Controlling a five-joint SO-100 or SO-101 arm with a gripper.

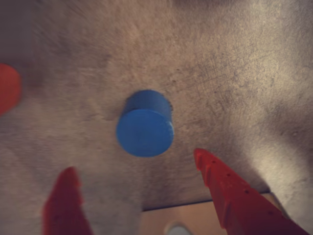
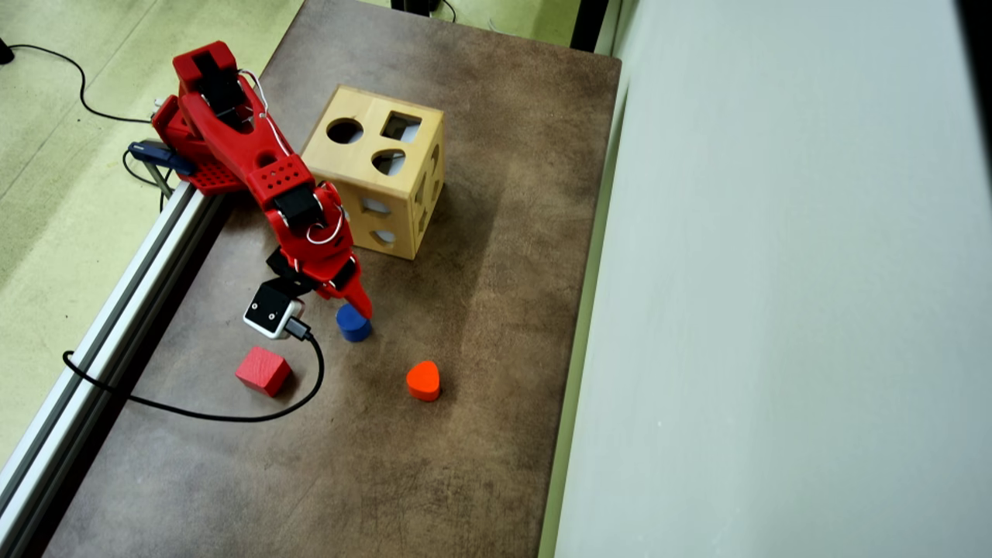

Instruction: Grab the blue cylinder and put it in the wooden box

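The blue cylinder [image 1: 145, 129] stands on end on the brown table, just ahead of my red gripper [image 1: 134, 161]. The gripper is open and empty, one finger [image 1: 66, 200] to the left and one [image 1: 230, 191] to the right of the block, neither touching it. In the overhead view the gripper [image 2: 350, 307] hangs over the cylinder [image 2: 353, 324], and one fingertip [image 2: 363, 308] overlaps its top right edge. The wooden box [image 2: 372, 167], with round, square and heart-like holes, stands behind the arm, up and right of the gripper.
A red cube [image 2: 263, 370] lies lower left of the cylinder and an orange-red heart block [image 2: 423, 380] lower right. The black camera cable [image 2: 232, 415] loops past the cube. A red block [image 1: 7, 88] shows at the wrist view's left edge. A metal rail [image 2: 116, 310] lines the table's left side.
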